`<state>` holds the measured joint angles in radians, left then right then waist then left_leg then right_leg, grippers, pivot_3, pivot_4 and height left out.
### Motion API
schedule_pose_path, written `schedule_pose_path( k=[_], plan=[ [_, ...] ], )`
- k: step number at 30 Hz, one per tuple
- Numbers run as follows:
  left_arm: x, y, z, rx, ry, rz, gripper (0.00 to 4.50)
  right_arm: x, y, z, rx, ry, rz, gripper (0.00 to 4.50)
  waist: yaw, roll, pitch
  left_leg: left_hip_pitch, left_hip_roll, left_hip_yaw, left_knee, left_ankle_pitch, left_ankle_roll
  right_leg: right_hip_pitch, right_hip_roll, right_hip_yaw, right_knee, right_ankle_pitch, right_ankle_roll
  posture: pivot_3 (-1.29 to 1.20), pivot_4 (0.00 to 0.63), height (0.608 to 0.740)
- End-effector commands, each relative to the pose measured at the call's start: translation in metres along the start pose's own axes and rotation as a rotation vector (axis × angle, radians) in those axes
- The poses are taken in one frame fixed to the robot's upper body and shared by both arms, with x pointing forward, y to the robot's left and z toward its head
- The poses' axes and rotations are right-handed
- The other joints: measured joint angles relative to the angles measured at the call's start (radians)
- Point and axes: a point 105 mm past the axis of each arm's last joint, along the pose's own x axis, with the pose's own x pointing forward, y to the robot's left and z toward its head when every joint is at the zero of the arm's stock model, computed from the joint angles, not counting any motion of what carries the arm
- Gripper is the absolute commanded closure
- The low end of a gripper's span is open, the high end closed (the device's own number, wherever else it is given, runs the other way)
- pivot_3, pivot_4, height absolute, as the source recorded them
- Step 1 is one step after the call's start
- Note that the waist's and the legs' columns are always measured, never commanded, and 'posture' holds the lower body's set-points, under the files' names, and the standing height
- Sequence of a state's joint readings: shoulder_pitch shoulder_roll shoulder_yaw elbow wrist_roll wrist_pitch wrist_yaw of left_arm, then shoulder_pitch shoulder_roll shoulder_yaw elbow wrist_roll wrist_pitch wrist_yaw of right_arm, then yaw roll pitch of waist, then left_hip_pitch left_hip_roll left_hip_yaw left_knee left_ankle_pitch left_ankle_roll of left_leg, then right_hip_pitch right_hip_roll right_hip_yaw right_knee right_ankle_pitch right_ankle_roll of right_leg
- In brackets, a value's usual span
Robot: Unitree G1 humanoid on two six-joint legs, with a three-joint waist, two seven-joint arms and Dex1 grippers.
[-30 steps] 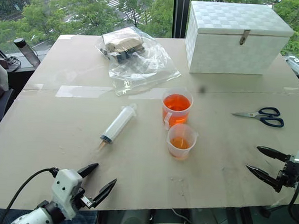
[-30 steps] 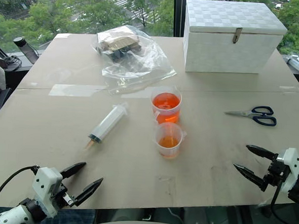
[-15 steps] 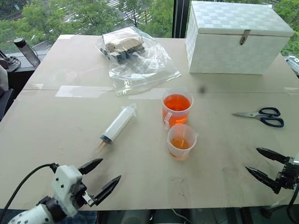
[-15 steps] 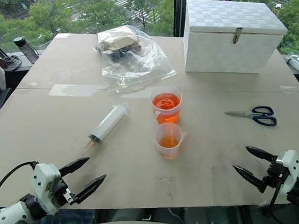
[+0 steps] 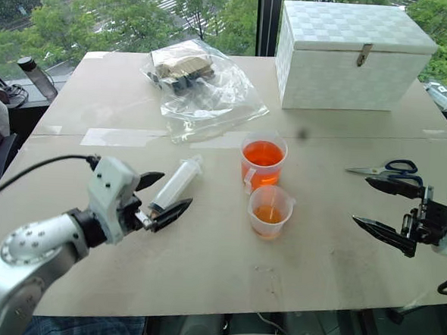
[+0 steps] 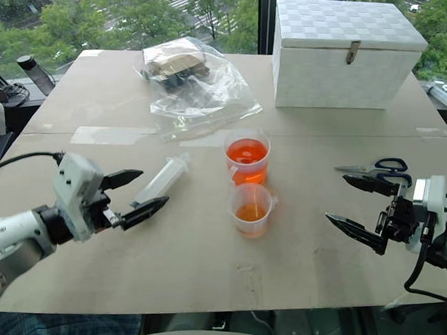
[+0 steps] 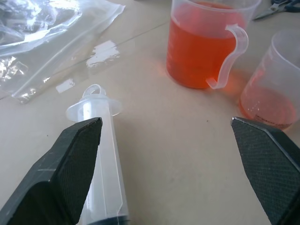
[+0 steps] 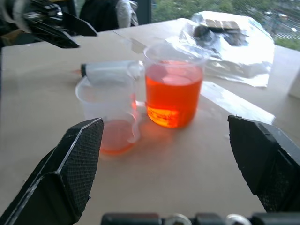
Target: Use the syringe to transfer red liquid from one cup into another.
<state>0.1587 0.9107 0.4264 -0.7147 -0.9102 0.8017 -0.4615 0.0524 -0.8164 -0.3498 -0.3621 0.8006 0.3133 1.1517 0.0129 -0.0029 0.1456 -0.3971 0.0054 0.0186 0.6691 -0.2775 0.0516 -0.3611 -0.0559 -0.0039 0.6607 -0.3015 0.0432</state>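
Your left pincer hangs over the near-left part of the table with its two black fingers spread wide and nothing between them. It sits just above the lower end of the syringe, which lies flat on the table, its flanged plunger end pointing toward the far side and its tip end toward you, partly hidden behind the pincer. In the left wrist view the clear barrel runs beside one finger, but you cannot tell whether it touches it.

Your right pincer is over the right side of the table, pointing in toward the cups, its fingers also spread wide and holding nothing. The scissors with dark blue handles lie just behind it.

Between your two pincers stand the cups, close together. The larger clear cup is farther from you and well filled with red liquid; a whitish handle stands out from its side. The smaller cup stands just in front of it, nearer you, with only a shallow layer of the same liquid at the bottom.

Farther back, a clear plastic bag with dark items inside lies on the left, and a white latched box stands on the right.
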Motion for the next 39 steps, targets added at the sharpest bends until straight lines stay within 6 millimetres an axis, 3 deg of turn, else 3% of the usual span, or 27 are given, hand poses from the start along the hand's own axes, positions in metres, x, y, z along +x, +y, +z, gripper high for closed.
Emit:
schedule_pose_path(
  k=[1,3,6,12,14,25,39],
  plan=[
    [0.003,0.019,0.014,0.044,0.177,0.054,0.01,0.025,0.01,0.038,-0.02,-0.063,0.12,0.0,0.0,-0.004,0.005,0.0,0.0,0.0,0.0,0.0,0.0,0.0,0.0,0.0,0.001,0.0,0.0,0.0,0.15,0.74],
    [0.005,0.034,0.018,0.014,0.297,0.108,0.01,0.036,0.018,0.049,0.022,-0.01,0.21,0.0,-0.001,-0.003,0.004,0.0,0.0,-0.001,0.0,0.0,0.0,-0.001,0.001,-0.001,0.001,0.0,0.0,0.0,0.15,0.74],
    [0.013,0.04,0.023,-0.051,0.399,0.124,0.01,0.05,0.025,0.067,0.054,0.003,0.279,0.0,0.0,-0.006,0.01,-0.001,-0.001,-0.002,0.001,0.0,0.0,-0.001,0.001,-0.002,0.002,0.0,0.001,0.0,0.15,0.74],
    [0.037,0.036,0.025,-0.068,0.508,0.097,0.01,0.069,0.037,0.087,0.042,0.011,0.338,0.0,-0.002,-0.012,0.013,-0.011,-0.001,-0.001,0.002,0.004,-0.006,-0.01,0.002,-0.001,0.002,0.0,0.002,0.0,0.15,0.74],
    [0.044,0.036,0.026,-0.058,0.543,0.088,0.01,0.07,0.039,0.088,0.053,0.015,0.343,0.0,-0.001,-0.013,0.012,-0.018,-0.001,-0.002,0.005,0.004,-0.007,-0.017,0.002,-0.001,0.004,0.0,0.002,0.0,0.15,0.74],
    [0.059,0.061,0.022,-0.101,0.662,0.177,0.01,0.074,0.043,0.087,0.04,0.028,0.32,0.0,-0.003,-0.013,0.013,-0.019,-0.001,-0.002,0.006,0.005,-0.007,-0.018,0.002,-0.001,0.005,0.0,0.002,0.0,0.15,0.74],
    [0.084,0.055,0.006,-0.125,0.823,0.096,0.01,0.083,0.017,0.077,-0.096,0.141,0.142,0.0,-0.004,-0.013,0.013,-0.019,-0.002,-0.001,0.01,0.005,-0.007,-0.018,0.003,0.0,0.009,0.0,0.002,0.0,0.15,0.74]
  ],
)
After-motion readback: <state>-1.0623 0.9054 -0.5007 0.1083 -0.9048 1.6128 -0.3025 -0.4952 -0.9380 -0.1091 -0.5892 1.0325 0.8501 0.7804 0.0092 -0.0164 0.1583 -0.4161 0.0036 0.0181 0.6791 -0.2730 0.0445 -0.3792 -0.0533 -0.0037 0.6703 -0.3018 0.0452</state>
